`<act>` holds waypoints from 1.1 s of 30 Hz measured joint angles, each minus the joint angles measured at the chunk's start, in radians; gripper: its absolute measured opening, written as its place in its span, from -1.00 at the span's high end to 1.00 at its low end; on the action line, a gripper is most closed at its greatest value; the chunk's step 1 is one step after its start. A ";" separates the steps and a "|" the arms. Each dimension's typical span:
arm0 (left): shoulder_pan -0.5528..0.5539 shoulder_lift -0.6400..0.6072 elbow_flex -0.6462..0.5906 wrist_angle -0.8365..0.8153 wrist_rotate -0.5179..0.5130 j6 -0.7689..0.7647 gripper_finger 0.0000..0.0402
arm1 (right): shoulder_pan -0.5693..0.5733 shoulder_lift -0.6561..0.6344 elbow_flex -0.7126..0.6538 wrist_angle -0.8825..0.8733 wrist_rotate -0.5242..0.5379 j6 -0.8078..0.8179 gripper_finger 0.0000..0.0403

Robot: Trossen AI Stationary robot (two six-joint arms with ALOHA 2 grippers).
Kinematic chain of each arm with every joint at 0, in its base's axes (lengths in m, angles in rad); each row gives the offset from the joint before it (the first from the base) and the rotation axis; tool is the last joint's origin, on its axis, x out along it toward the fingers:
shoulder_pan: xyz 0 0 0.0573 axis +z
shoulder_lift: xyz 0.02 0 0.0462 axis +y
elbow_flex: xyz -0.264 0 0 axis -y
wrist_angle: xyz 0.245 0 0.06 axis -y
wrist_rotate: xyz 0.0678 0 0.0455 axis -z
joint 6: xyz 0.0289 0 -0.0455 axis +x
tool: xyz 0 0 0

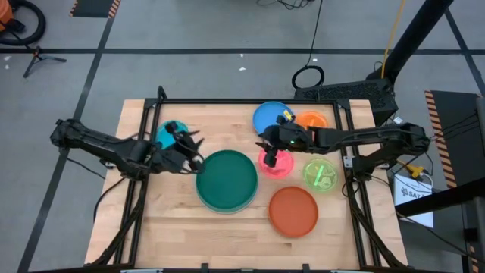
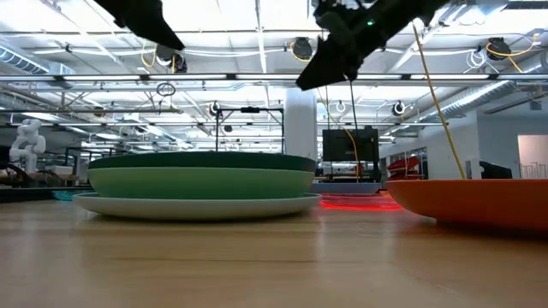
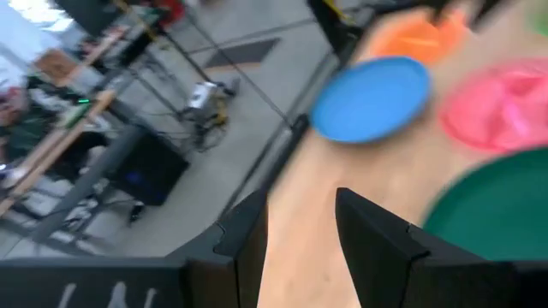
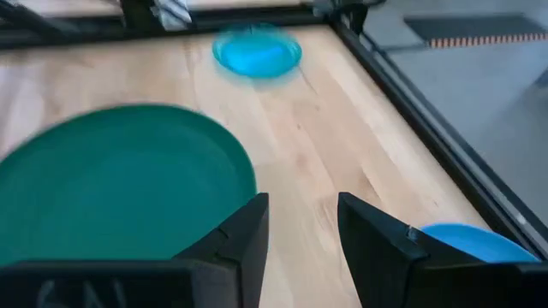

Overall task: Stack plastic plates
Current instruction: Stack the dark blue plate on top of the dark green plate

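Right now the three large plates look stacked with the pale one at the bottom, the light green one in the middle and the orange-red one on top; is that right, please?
Not quite: the top plate of the stack is the dark green plate, not the orange-red one. The low view shows it on the light green plate, over the pale plate. The orange-red plate lies alone beside the stack.

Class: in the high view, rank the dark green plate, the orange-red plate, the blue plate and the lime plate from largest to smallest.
1. Dark green plate
2. Orange-red plate
3. Blue plate, partly hidden by the right arm, so its rank against orange-red is unsure
4. Lime plate
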 joint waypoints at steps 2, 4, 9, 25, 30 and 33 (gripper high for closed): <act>0.000 -0.051 -0.005 -0.004 -0.044 0.000 0.28 | -0.013 0.040 0.050 -0.040 0.000 0.012 0.34; 0.000 -0.100 -0.018 -0.012 -0.090 -0.012 0.28 | -0.023 0.077 0.098 -0.087 0.000 0.018 0.34; -0.006 -0.207 -0.078 -0.102 -0.199 -0.132 0.28 | -0.046 0.160 0.185 -0.185 0.000 0.019 0.34; 0.014 -0.283 -0.115 -0.290 -0.315 -0.281 0.28 | -0.219 0.334 0.229 -0.240 -0.084 0.149 0.34; 0.014 -0.283 -0.115 -0.291 -0.316 -0.272 0.28 | -0.243 0.371 0.267 -0.306 -0.083 0.168 0.34; 0.014 -0.283 -0.115 -0.291 -0.317 -0.266 0.28 | -0.242 0.378 0.268 -0.299 -0.083 0.172 0.34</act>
